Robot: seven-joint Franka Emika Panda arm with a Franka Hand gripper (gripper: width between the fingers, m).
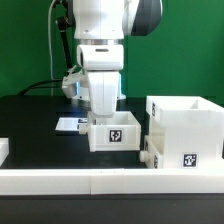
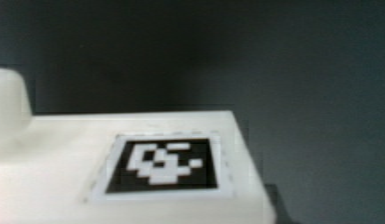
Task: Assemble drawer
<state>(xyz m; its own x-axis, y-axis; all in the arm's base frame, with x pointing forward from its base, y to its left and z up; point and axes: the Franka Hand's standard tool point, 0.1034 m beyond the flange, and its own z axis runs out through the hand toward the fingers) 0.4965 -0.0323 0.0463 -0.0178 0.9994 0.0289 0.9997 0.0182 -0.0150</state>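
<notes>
In the exterior view my gripper [image 1: 104,116] reaches down into a small white tray [image 1: 113,134] with a black-and-white tag on its front, and appears shut on the tray's wall. The tray is just to the exterior view's left of the tall white shell [image 1: 186,122], which is open at the top and has a tag low on its front. A second white part [image 1: 150,153] juts from the shell's lower left side. In the wrist view the tray's tagged face [image 2: 162,162] fills the lower left, with one white finger [image 2: 8,100] beside it.
Low white border rails [image 1: 100,180] run along the front of the black table. The marker board [image 1: 68,124] lies flat behind the tray. A green wall stands behind the arm, with cables at the exterior view's left.
</notes>
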